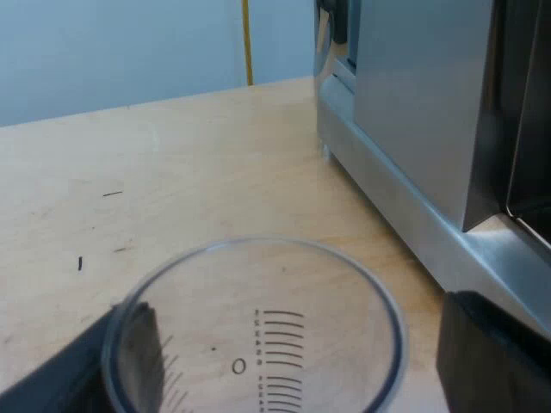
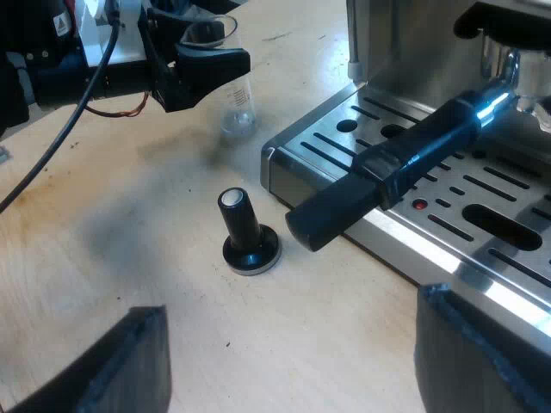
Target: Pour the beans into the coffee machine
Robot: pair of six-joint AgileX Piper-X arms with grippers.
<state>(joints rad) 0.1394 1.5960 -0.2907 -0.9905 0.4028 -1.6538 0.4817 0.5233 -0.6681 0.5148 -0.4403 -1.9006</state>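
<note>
Here, the left gripper (image 1: 288,310) is straddling the empty measuring glass (image 1: 250,361) beside the espresso machine (image 1: 413,112), one finger touching it and the other sitting slightly off. The right gripper (image 2: 291,303) is hovering wide open, holding nothing, near the tamper (image 2: 248,232) and the holder's dark handle (image 2: 387,172).

You have the measuring glass (image 1: 258,344) upright on the table (image 1: 129,172), between the fingers of the left gripper (image 1: 293,366) and near the espresso machine (image 1: 413,112). The tamper (image 2: 248,232) stands on the table near a corner of the machine's drip tray (image 2: 336,142), well apart from the glass. The holder's handle (image 2: 387,176) juts out over that tray, its end past the tray's edge and near the tamper.
</note>
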